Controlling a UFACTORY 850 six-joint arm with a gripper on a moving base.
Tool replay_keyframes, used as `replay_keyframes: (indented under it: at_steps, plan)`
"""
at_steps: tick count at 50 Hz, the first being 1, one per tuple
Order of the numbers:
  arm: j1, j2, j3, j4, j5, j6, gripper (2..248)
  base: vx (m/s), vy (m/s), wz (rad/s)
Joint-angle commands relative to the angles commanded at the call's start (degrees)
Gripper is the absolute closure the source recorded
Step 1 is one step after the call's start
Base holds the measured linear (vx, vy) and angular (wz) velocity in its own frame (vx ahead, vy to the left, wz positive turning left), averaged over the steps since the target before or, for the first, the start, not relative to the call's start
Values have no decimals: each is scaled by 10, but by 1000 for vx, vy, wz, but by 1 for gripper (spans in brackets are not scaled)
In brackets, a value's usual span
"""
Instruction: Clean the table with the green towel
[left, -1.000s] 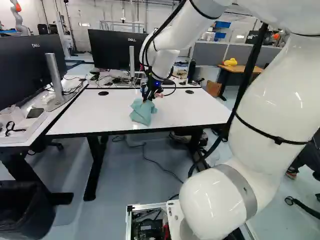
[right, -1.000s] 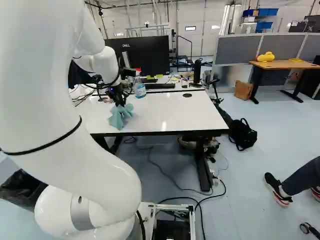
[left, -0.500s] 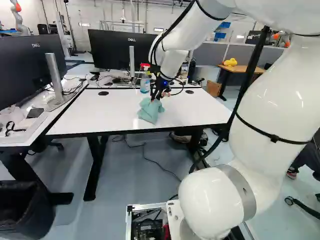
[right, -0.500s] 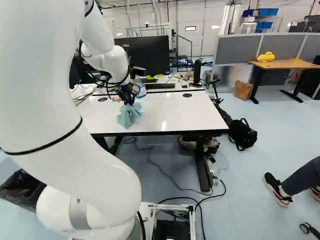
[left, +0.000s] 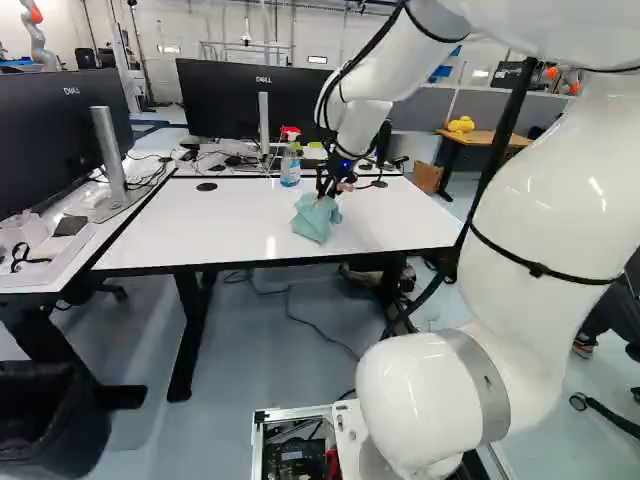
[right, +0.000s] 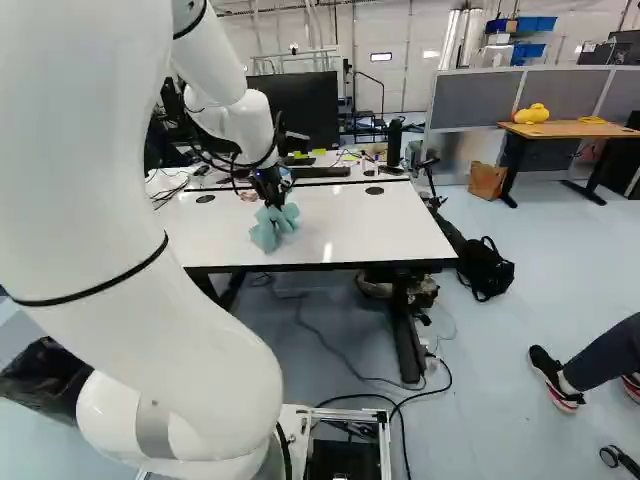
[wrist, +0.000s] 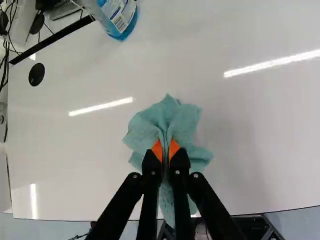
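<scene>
White table (left: 180, 225) with black edge takes the middle of the left base view, and at its left side one black monitor (left: 60, 140) stands on a side desk, above a black bin (left: 50, 420) on the floor. A second monitor (left: 225, 95) stands behind the white table. Next to the right comes a spray bottle (left: 290, 168) with blue liquid, upright near the far edge. Just beside it, closer to the base, the green towel (left: 313, 221) is bunched on the table top. Over the towel the gripper (left: 325, 194) points down, and its orange pads (wrist: 157, 150) are clamped on a fold of the cloth. Farther right, a wooden table (left: 484, 137) carries a yellow object (left: 461, 125).
</scene>
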Motion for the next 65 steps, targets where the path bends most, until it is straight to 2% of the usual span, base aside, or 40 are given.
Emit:
replay_keyframes:
  at_steps: [56, 65]
  plan:
    - [-115, -21, -22, 0, 0, 0, 215, 0, 0, 0]
    - [-118, -22, -23, 0, 0, 0, 209, 0, 0, 0]
